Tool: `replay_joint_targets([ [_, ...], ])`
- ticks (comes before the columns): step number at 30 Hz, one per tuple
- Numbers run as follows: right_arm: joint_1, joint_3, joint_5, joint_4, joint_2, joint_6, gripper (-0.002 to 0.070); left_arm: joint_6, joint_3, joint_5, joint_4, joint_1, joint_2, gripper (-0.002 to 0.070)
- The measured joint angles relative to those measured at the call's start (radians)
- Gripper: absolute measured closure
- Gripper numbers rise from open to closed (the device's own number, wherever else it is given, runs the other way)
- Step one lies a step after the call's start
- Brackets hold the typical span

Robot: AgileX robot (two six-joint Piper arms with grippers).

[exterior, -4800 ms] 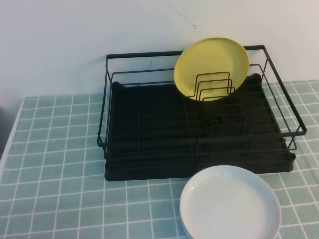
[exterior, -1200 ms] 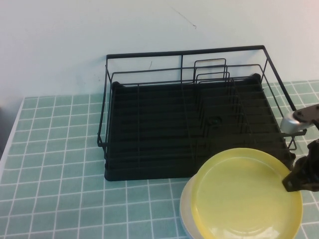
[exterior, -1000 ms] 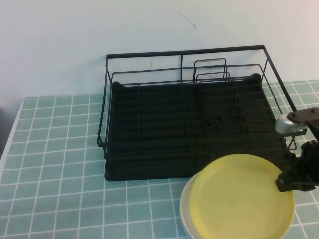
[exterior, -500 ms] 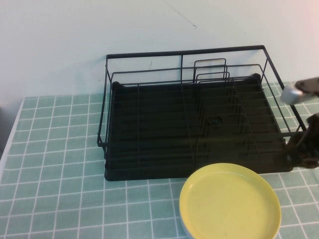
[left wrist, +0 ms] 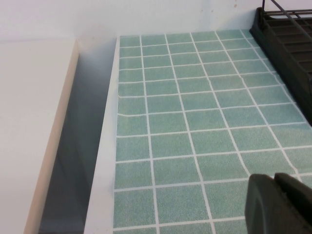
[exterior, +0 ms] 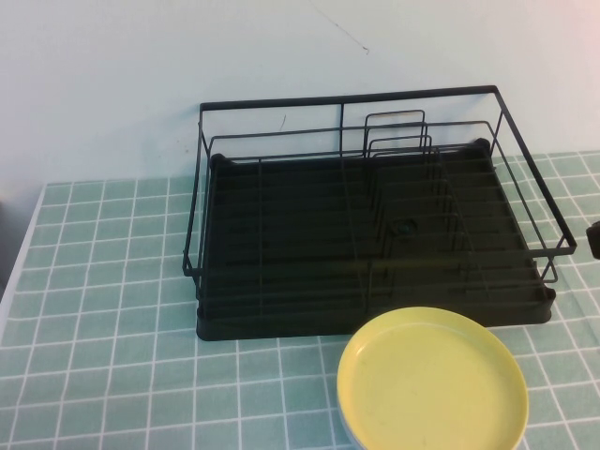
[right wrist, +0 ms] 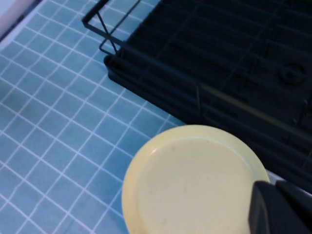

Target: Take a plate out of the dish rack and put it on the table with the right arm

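Observation:
The yellow plate (exterior: 432,380) lies flat in front of the black dish rack (exterior: 281,244), stacked on the white plate, of which only a thin rim (exterior: 343,429) shows. The plate also shows in the right wrist view (right wrist: 190,180). The rack holds no plate; its wire dividers (exterior: 398,141) stand bare. My right gripper (right wrist: 279,204) is shut and empty, above and beside the plate's edge, apart from it. In the high view only a black bit of it (exterior: 594,240) shows at the right edge. My left gripper (left wrist: 277,202) is shut and empty over the green tiled table (left wrist: 185,126), far left.
The rack's corner (left wrist: 287,34) shows in the left wrist view. The table's left edge (left wrist: 105,146) drops off beside a pale ledge (left wrist: 29,122). A white wall stands behind the rack. Bare tiles (exterior: 103,309) lie left of the rack.
The yellow plate went from the rack's dividers down onto the white plate. My right gripper let go of it and drew back right, almost out of the high view.

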Motion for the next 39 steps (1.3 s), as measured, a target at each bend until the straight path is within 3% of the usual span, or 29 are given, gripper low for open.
replay_joint_targets([
  [6, 0.000, 0.041, -0.014, -0.031, -0.050, -0.122, 0.0678, 0.000, 0.000, 0.000, 0.000, 0.000, 0.000, 0.0678],
  [14, -0.050, 0.490, -0.335, -0.073, -0.468, -0.187, 0.0678, 0.000, 0.000, 0.000, 0.000, 0.000, 0.000, 0.0678],
  [23, -0.159, 0.861, -0.391, -0.079, -0.881, -0.191, 0.0678, 0.000, 0.000, 0.000, 0.000, 0.000, 0.000, 0.0678],
  [33, -0.166, 0.923, -0.478, -0.019, -1.002, -0.206, 0.0678, 0.000, 0.000, 0.000, 0.000, 0.000, 0.000, 0.0678],
  [36, -0.166, 0.953, -0.562, -0.090, -1.000, -0.137, 0.0678, 0.000, 0.000, 0.000, 0.000, 0.000, 0.000, 0.0678],
  [39, -0.166, 1.003, -0.629, -0.330, -1.000, 0.129, 0.0678, 0.000, 0.000, 0.000, 0.000, 0.000, 0.000, 0.0678],
])
